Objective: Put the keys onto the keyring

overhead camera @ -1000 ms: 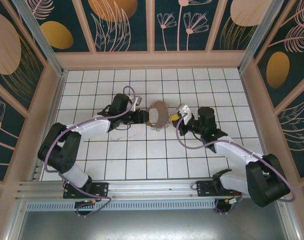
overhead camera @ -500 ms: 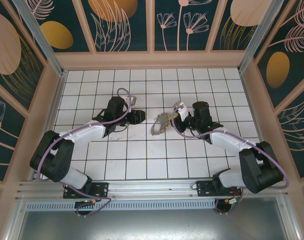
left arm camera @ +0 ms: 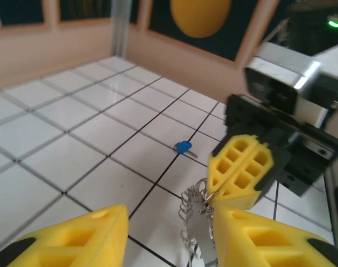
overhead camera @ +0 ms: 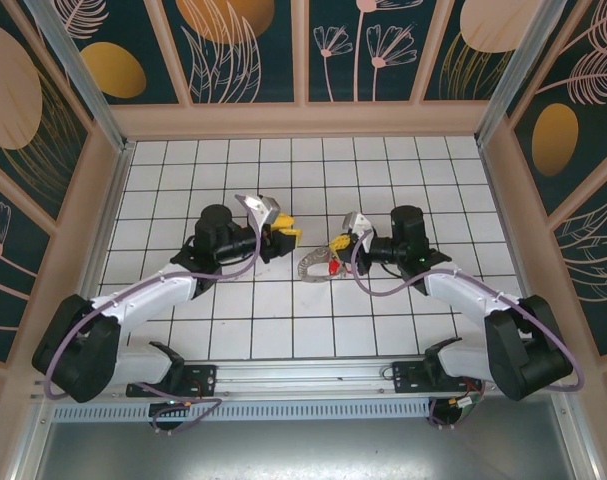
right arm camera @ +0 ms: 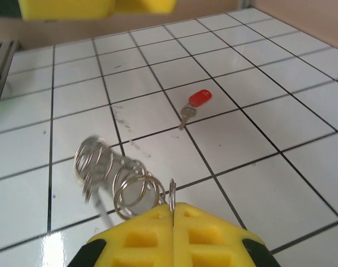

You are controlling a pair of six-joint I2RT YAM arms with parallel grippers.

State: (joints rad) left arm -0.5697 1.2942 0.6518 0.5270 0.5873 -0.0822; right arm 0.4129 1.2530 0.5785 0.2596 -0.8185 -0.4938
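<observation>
My right gripper (right arm camera: 173,207) is shut on the rim of the keyring (right arm camera: 117,179), a thin metal loop strung with small silvery rings that sticks out ahead of the fingers above the tiles. From above, the keyring (overhead camera: 316,266) hangs left of the right gripper (overhead camera: 340,247). My left gripper (left arm camera: 169,231) faces it with jaws open, and the keyring (left arm camera: 204,221) hangs close to the inner side of its right finger (left arm camera: 269,239). One of the keys, with a red head (right arm camera: 194,102), lies flat on the floor beyond the keyring. From above, the left gripper (overhead camera: 284,238) sits about one tile left of the right one.
A small blue-headed key (left arm camera: 183,147) lies on a tile past the keyring. White tiled floor (overhead camera: 233,330) is ringed by wooden walls (overhead camera: 303,120). The arms' mounting rail (overhead camera: 283,375) runs along the near edge.
The keyring, first spread between both grippers, now hangs from the right gripper alone, lower and nearer. The left wrist has turned, showing its yellow fingers, and its elbow has dropped back.
</observation>
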